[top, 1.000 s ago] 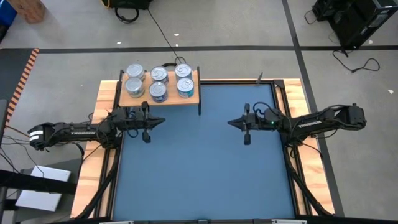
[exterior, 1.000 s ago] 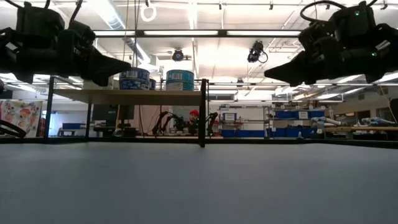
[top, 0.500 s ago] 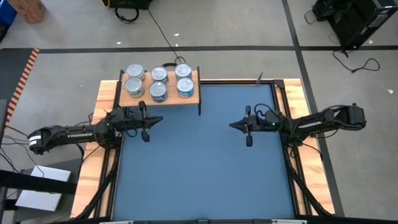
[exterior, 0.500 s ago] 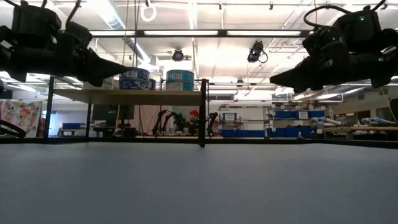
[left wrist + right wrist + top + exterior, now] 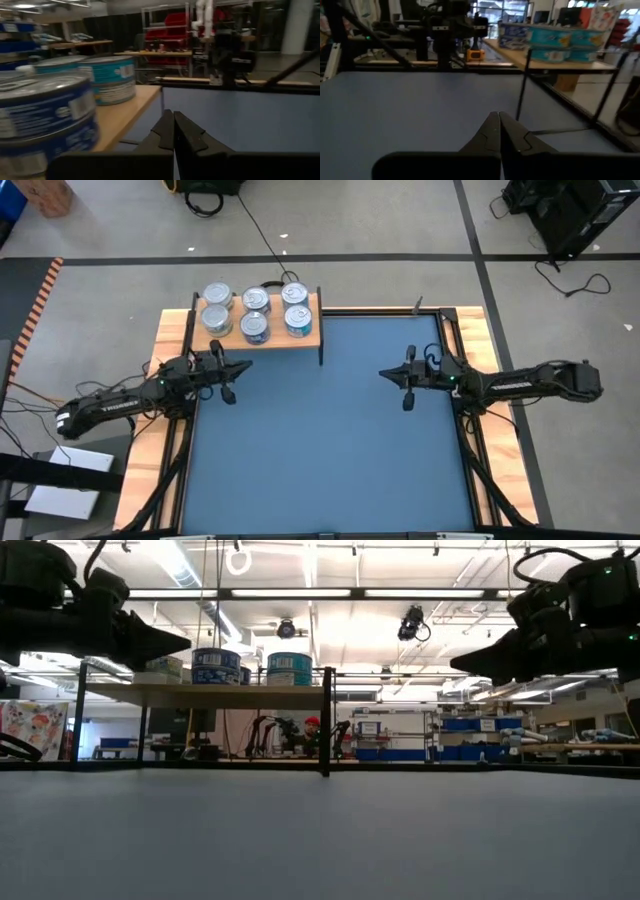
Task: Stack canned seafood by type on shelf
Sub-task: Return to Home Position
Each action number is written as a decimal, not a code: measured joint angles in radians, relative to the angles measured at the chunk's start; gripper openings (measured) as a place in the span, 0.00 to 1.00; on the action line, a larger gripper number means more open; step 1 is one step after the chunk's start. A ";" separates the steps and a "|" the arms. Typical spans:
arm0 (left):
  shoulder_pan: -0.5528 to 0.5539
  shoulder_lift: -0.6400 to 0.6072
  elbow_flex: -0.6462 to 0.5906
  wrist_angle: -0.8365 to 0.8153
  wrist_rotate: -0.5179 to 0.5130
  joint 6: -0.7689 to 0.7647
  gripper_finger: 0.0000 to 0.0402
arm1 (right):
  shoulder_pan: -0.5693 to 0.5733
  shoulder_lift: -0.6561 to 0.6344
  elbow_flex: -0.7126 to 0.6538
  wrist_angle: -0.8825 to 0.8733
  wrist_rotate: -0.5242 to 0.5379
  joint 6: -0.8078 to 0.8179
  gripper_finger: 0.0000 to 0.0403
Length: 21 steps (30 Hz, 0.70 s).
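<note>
Across the blue tabletop [image 5: 320,450], the light wooden shelf on black legs [image 5: 312,338] at the far-left corner carries the short, silver-lidded seafood tins [image 5: 254,327]. The left gripper [image 5: 243,368] and right gripper [image 5: 385,373] hover pinched closed and empty. I'd retract both level, keeping the left clear of the shelf's leg. I can't read the tin labels.

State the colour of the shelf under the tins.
Light tan wood; the shelf shows best in the high view.

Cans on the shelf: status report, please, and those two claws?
Left gripper shut, empty, near the shelf. Right gripper shut, empty, over blue tabletop. Cans stacked on shelf. Nothing in the way.
</note>
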<state>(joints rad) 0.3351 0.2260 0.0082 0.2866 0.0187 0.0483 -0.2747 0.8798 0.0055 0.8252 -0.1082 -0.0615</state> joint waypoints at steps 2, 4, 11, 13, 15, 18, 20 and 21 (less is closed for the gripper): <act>0.001 -0.054 0.000 -0.048 -0.028 -0.001 0.00 | -0.011 -0.037 0.000 -0.033 0.004 -0.010 0.00; 0.001 -0.101 0.000 -0.094 -0.039 -0.010 0.00 | -0.021 -0.071 0.000 -0.058 0.004 -0.017 0.00; 0.001 -0.228 0.000 -0.244 -0.118 -0.033 0.00 | -0.031 -0.160 0.000 -0.201 0.098 -0.038 0.00; 0.001 -0.226 0.000 -0.260 -0.131 -0.047 0.00 | -0.031 -0.174 0.000 -0.205 0.108 -0.039 0.00; 0.001 -0.226 0.000 -0.263 -0.131 -0.053 0.00 | -0.031 -0.183 0.000 -0.216 0.123 -0.032 0.00; 0.001 -0.226 0.000 -0.264 -0.131 -0.053 0.00 | -0.031 -0.188 0.000 -0.259 0.166 -0.013 0.00; 0.005 -0.226 0.000 -0.264 -0.139 -0.052 0.00 | -0.035 -0.181 0.000 -0.271 0.194 -0.022 0.00; 0.009 -0.226 0.000 -0.264 -0.141 -0.052 0.00 | -0.040 -0.175 0.000 -0.264 0.194 -0.023 0.00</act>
<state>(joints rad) 0.3446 -0.0005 0.0078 0.0226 -0.1218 -0.0037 -0.3150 0.7050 0.0055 0.5616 0.0858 -0.0849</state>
